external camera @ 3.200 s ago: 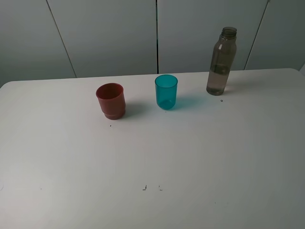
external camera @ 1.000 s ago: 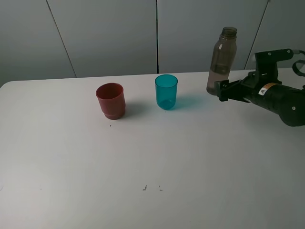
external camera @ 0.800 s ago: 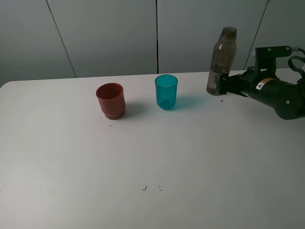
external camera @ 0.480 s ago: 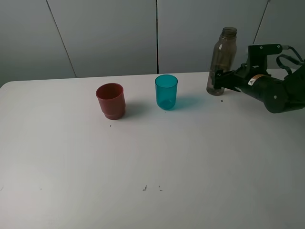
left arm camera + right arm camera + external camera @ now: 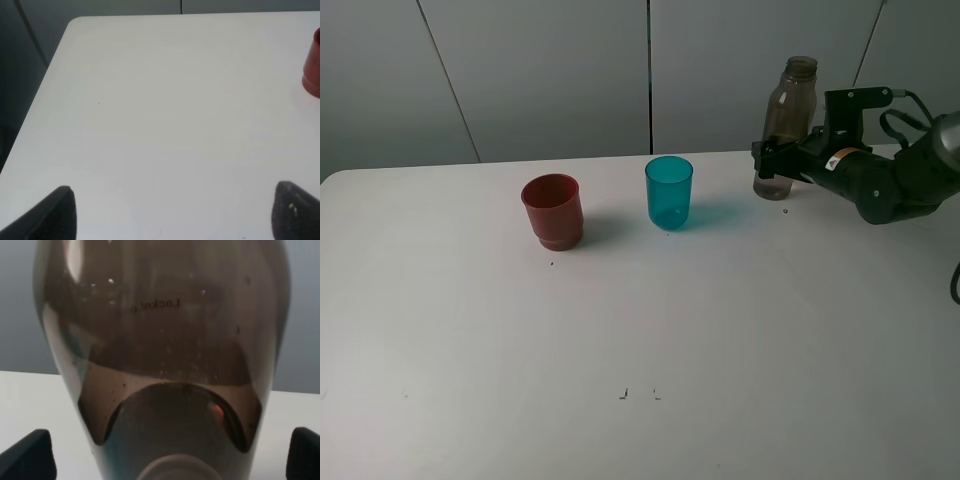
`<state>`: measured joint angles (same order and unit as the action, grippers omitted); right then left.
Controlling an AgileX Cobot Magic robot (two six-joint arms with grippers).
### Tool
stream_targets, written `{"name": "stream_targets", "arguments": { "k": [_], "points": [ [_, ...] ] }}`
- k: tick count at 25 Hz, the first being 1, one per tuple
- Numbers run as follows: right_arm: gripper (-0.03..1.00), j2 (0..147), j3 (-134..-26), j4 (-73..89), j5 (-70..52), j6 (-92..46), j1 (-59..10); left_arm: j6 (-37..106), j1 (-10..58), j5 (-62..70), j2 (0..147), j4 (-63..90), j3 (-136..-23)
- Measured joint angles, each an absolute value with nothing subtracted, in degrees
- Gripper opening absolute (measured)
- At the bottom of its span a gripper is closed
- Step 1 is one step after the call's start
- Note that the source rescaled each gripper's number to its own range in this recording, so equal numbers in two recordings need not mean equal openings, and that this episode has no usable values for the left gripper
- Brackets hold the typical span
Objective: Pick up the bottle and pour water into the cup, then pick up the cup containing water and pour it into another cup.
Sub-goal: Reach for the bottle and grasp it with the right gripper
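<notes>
The smoky grey-brown bottle (image 5: 788,110) stands upright at the back right of the table, with some water in its lower part. My right gripper (image 5: 772,166) is open at the bottle's lower half, one finger on each side. In the right wrist view the bottle (image 5: 160,340) fills the picture between the two dark fingertips of the right gripper (image 5: 165,460), which stand apart from its sides. The teal cup (image 5: 668,192) stands to the bottle's left, and the red cup (image 5: 553,210) further left. My left gripper (image 5: 177,215) is open over bare table, and the red cup (image 5: 314,70) shows at the edge of its view.
The white table (image 5: 620,330) has a few small dark marks near its front middle. Grey wall panels (image 5: 550,70) rise behind the back edge. The table's left edge and rounded corner (image 5: 70,25) show in the left wrist view.
My right arm came in from the right and moved left to the bottle, so its open fingers now stand on either side of the lower part. The bottle and both cups stayed put.
</notes>
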<state>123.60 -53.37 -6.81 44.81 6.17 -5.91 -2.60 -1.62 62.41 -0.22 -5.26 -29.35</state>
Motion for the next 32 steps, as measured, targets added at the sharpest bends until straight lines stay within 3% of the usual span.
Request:
{"name": "stream_targets", "arguments": {
  "k": [32],
  "points": [
    [1.00,128.81,-61.79,-7.64,43.57,8.37,-5.91,-2.60,-1.62,62.41,-0.22,-5.39,-29.35]
  ]
}}
